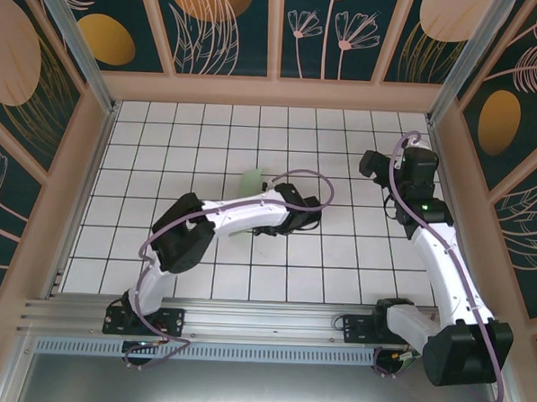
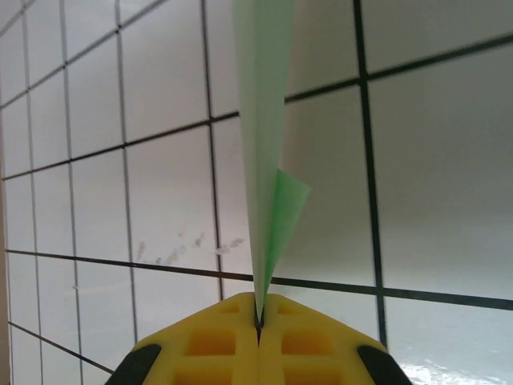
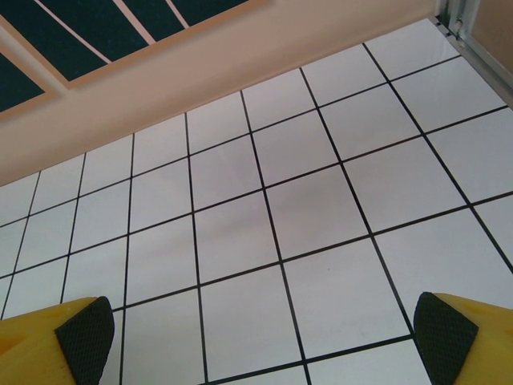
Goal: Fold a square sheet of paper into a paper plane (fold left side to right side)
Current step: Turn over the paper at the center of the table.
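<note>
— White gridded worktop [image 1: 163, 141], boxed in by dark leaf-patterned wall panels [image 1: 223, 28]. What matters here?

— A pale green paper plane [image 2: 264, 120], folded narrow and seen edge-on. It rises straight ahead of the left hand [image 2: 259, 317]. A small, deeper green flap [image 2: 290, 200] juts sideways just beyond the pinch.

— How is it held?

— The yellow fingers are pressed together on the paper's near edge. I cannot tell whether its far end touches the tiles.

— And the other hand?

— The right hand [image 3: 264, 337] is spread wide and holds nothing. It hangs over bare tiles, well apart, off to the right of the left hand.

— Which step is this?

— Probably a late one: the sheet is already doubled and creased, and only one hand is on it. The loose flap suggests the layers are not yet flat. The next move likely calls for laying the paper down ahead of the left hand, opening the pinch, and keeping the right hand off to the side, without tearing the thin sheet.
</note>
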`<state>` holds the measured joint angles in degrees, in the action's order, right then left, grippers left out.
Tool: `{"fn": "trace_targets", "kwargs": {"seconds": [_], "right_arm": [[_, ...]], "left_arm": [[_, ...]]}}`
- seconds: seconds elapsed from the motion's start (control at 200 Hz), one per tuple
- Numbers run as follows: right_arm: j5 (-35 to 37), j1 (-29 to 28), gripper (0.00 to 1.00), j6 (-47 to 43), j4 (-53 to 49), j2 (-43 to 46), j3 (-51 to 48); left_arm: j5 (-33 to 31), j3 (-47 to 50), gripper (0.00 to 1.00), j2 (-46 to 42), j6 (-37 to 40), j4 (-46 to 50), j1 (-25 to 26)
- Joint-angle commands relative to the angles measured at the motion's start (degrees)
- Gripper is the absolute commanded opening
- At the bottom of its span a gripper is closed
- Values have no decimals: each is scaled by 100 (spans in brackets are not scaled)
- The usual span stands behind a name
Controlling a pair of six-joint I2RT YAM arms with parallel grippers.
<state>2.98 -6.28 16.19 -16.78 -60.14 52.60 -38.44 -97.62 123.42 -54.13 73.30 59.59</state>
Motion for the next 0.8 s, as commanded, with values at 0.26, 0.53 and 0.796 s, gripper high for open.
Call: {"fn": "trace_targets", "kwargs": {"seconds": [0.26, 0.53, 0.796], "right_arm": [[-188, 61, 99, 16, 56, 132, -195], [-403, 73, 99, 68, 85, 25, -277], [-806, 73, 99, -7, 58, -268, -218]], "left_arm": [[1074, -785, 0, 846, 674, -393, -223], [1936, -1174, 7, 1146, 1142, -837, -429], [2455, -1290, 26, 1005, 1372, -1254, -634]]}}
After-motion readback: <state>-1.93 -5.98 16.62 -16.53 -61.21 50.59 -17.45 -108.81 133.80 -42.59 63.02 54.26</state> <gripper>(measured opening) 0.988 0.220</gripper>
